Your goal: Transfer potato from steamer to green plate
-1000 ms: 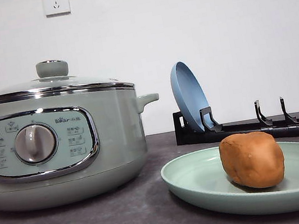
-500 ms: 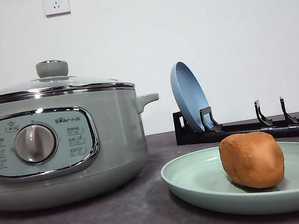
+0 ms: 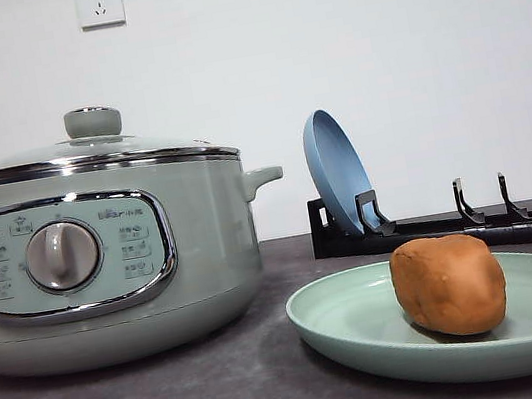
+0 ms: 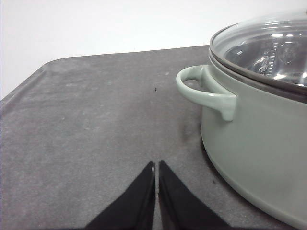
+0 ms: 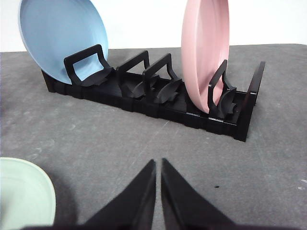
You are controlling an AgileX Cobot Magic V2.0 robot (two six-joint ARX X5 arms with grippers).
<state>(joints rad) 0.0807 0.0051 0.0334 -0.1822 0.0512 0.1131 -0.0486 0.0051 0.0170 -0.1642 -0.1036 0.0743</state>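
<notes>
Front view: potato sits on green plate, right of the lidded steamer. Right wrist view adds the pink plate upright in the black rack beside the blue plate. Both end effectors, left and right, seem closed, holding nothing, over bare tabletop

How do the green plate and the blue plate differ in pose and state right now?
The green plate lies flat on the table, while the blue plate stands on edge in the black rack. The green plate carries the potato; the blue plate holds nothing. The green plate sits nearer the camera, the blue plate farther back by the wall. Both are round and matte.
</notes>
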